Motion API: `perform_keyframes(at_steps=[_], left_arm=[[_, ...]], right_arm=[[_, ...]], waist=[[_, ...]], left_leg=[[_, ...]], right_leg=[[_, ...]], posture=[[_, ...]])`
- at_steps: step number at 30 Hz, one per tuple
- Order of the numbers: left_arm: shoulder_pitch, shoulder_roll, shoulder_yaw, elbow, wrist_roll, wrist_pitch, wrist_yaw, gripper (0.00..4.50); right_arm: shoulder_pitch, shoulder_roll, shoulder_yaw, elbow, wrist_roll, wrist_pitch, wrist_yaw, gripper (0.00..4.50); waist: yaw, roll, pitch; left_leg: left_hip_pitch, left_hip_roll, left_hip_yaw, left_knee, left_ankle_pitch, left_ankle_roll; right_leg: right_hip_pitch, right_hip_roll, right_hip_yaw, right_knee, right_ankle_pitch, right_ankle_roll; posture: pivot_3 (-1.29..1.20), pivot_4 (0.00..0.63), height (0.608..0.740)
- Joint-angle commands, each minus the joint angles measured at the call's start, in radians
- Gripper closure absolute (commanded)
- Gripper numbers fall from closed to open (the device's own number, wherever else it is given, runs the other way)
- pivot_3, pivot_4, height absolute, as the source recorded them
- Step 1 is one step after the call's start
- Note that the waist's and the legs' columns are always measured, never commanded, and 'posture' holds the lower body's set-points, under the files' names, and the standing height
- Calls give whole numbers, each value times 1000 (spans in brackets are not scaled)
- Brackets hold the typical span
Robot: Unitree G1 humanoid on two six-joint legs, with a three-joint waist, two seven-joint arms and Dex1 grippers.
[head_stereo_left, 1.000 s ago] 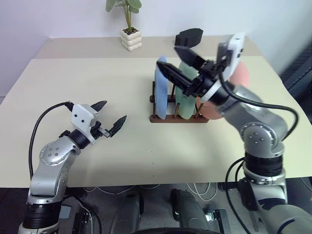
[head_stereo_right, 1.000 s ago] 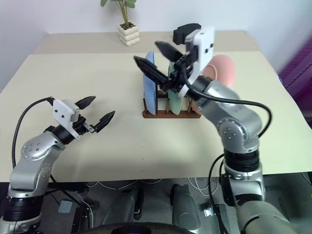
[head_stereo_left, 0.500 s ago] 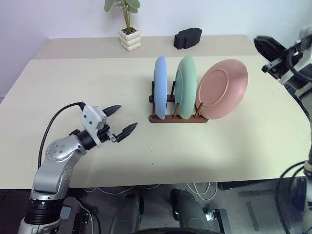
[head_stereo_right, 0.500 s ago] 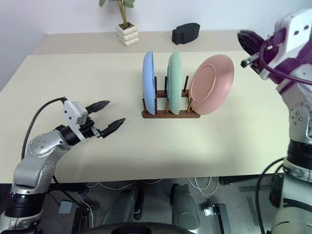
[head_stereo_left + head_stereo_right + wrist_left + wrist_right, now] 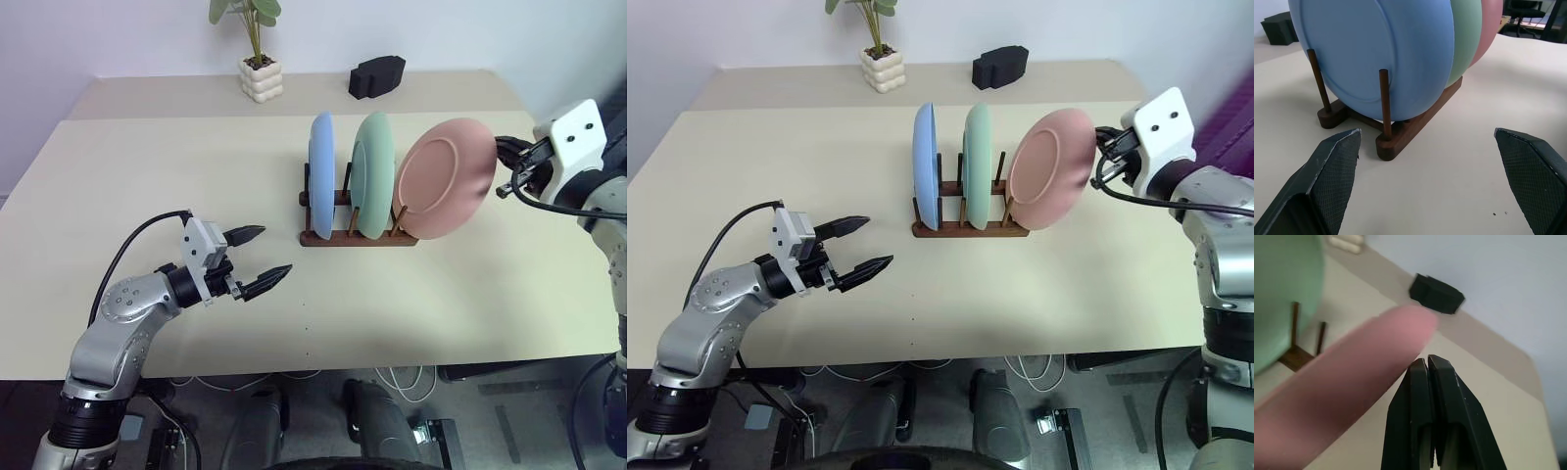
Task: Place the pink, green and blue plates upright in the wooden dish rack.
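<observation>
The wooden dish rack (image 5: 358, 238) stands mid-table. Between its pegs the blue plate (image 5: 321, 174) and the green plate (image 5: 374, 174) stand upright on edge. At the rack's right end the pink plate (image 5: 446, 178) leans, tilted to the right. My right gripper (image 5: 500, 147) hovers just beside the pink plate's right rim, shut with nothing between its fingers (image 5: 1426, 377). My left gripper (image 5: 274, 252) is open above the table, left of the rack and pointing at it, and holds nothing. The left wrist view looks onto the blue plate (image 5: 1381, 49) and the rack (image 5: 1410, 129).
A potted plant (image 5: 258, 49) in a white pot and a black object (image 5: 377, 75) sit at the back of the table. The beige table (image 5: 147, 176) stretches bare to the left and in front of the rack.
My right gripper swung from above the rack out to the right and shut, leaving the pink plate leaning at the rack's end. My left gripper edged right toward the rack, still open.
</observation>
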Motion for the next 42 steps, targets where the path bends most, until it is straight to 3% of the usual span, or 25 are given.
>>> perform_keyframes(at_steps=[1,18,25,32,42], left_arm=[[13,6,15,-36,4,-12,12,0],[48,20,24,-72,-4,-3,42,0],[19,18,63,50,69,-55,101,0],[49,34,133,121,90,-109,107,0],[104,55,156,98,71,-83,83,0]], right_arm=[[-30,9,-3,-45,8,-6,19,4459],[-57,43,4,-42,-11,-21,40,4459],[91,58,-144,91,35,-172,111,4459],[234,81,-148,182,50,-262,220,4459],[221,122,-154,304,82,-319,276,4459]], waist=[[1,0,0],[2,0,0],[6,0,0],[-5,0,0],[1,0,0]], left_leg=[[0,0,0,0,0,0],[0,0,0,0,0,0],[0,-1,0,1,0,0],[2,0,1,1,0,0],[2,0,1,1,0,0]], right_leg=[[0,0,0,0,0,0],[0,0,0,0,0,0],[1,0,0,0,0,0],[1,0,0,1,0,0],[2,0,0,1,0,0]], posture=[[0,150,730],[0,150,730],[0,150,730],[0,150,730],[0,150,730]])
